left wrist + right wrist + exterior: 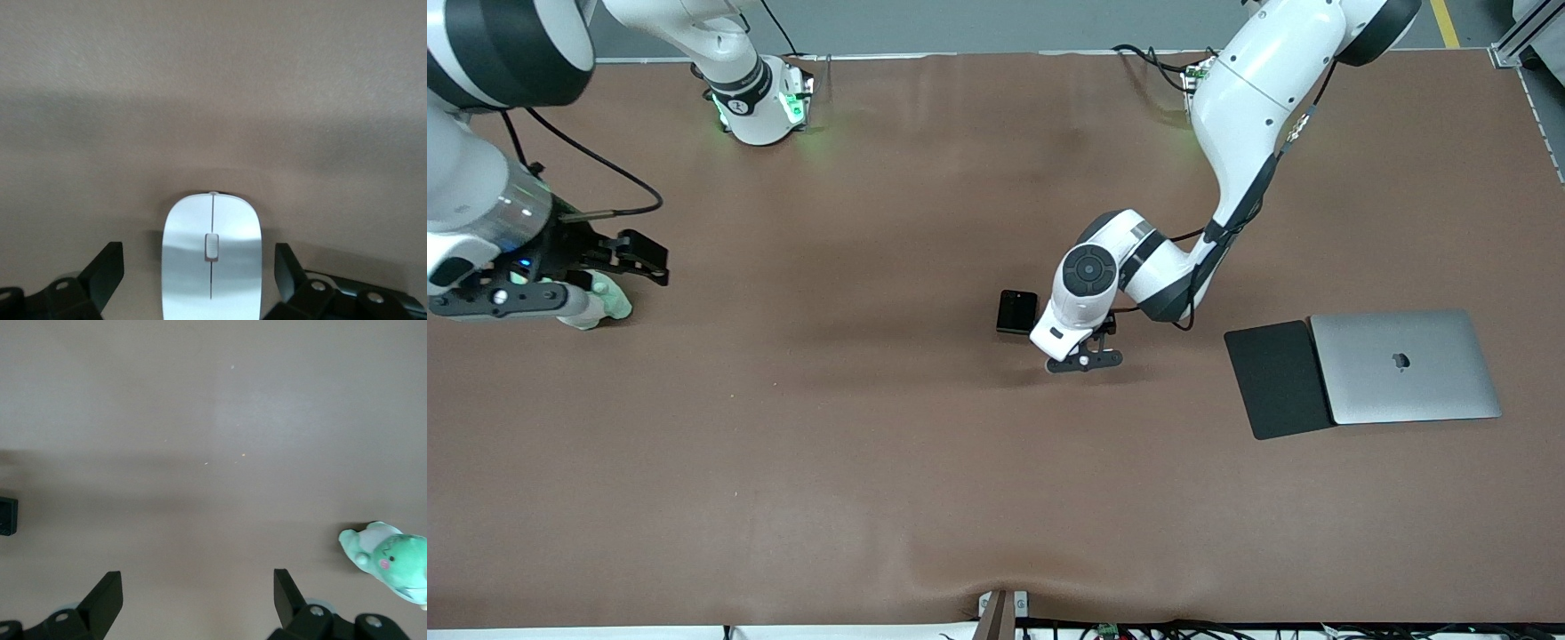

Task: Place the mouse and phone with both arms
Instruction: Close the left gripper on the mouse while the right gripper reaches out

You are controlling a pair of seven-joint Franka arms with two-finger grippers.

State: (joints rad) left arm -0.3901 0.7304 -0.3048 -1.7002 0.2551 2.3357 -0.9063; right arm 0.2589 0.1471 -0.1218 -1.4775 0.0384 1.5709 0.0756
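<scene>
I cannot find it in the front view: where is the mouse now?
The mouse lies on the table between the open left gripper's fingers, beside the phone.

Both jointed robot arms, the left arm and the right arm, wear glossy white shells broken by broad black bands, and thin black cables run loosely along their links. The left arm's wrist carries a round dark-grey joint cap with a ring of small marks, while the right arm's round white base glows with green lights. Each arm ends in a matte black two-finger gripper, whose angular wedge-shaped fingers sit on brackets with silver screw heads.
</scene>
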